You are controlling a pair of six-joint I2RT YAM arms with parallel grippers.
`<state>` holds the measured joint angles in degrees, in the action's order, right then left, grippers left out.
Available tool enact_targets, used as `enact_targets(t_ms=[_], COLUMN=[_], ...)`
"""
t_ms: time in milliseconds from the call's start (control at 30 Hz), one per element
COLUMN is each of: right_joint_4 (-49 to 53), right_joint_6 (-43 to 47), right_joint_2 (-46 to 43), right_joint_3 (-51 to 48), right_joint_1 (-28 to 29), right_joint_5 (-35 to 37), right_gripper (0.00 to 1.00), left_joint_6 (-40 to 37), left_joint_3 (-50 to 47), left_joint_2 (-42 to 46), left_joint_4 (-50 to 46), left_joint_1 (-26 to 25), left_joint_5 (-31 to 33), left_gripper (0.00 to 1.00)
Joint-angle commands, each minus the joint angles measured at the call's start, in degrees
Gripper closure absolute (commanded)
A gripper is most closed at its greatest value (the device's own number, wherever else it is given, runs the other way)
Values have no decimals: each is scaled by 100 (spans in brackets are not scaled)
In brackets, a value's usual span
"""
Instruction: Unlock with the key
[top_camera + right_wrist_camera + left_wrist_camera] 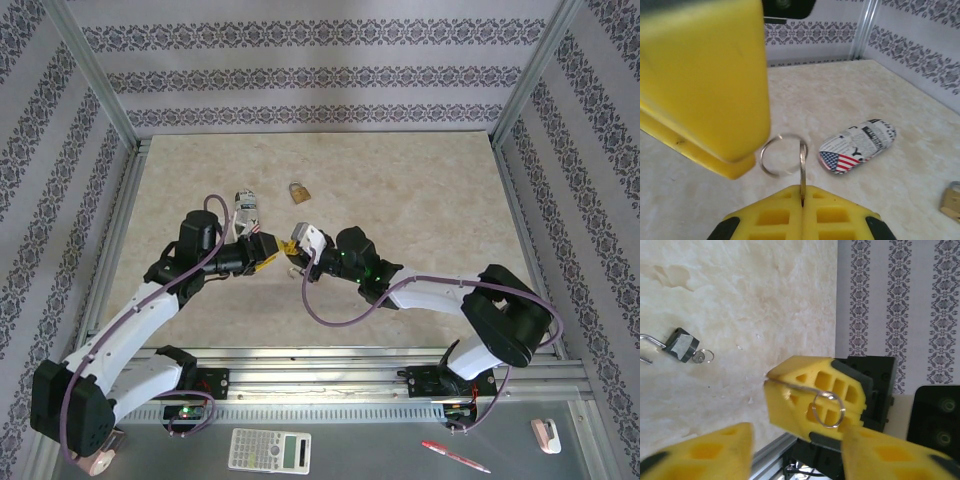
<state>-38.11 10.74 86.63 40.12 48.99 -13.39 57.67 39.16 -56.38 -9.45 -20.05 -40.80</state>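
Observation:
The key (802, 167) is a thin pale-metal blade seen edge-on, with a wire ring (782, 155) hanging from its head. My right gripper (802, 192) is shut on the key, above the table's middle (300, 245). In the left wrist view the right gripper's yellow fingers (812, 392) pinch the key, and the ring (826, 409) dangles in front of them. My left gripper (799, 440) is open, with one finger on each side below the ring and not touching it. A small dark-grey padlock (682, 345) lies on the table to the left.
A brass padlock (298, 191) lies further back on the table. An oval case printed with a flag and newsprint (857, 146) lies beside it (245, 210). A calculator (269, 450) and a red pen (455, 456) rest on the near ledge.

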Motion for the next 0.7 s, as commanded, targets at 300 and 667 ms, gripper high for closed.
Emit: enact_targets(t_ms=[300,667], right_joint_4=[458,497], right_joint_6=[1502,1714], right_joint_2=[-472,-350], right_joint_3=[89,224], right_joint_1=[-13,3], right_joint_5=[923,803], right_gripper=[100,100], left_joint_6=[2736,3682], left_joint_3=[-164,35], left_joint_2=[153,-305], left_joint_4=[1323,1870], left_joint_1=[-71,-264], left_joint_5=[173,114], left_gripper=[34,54])
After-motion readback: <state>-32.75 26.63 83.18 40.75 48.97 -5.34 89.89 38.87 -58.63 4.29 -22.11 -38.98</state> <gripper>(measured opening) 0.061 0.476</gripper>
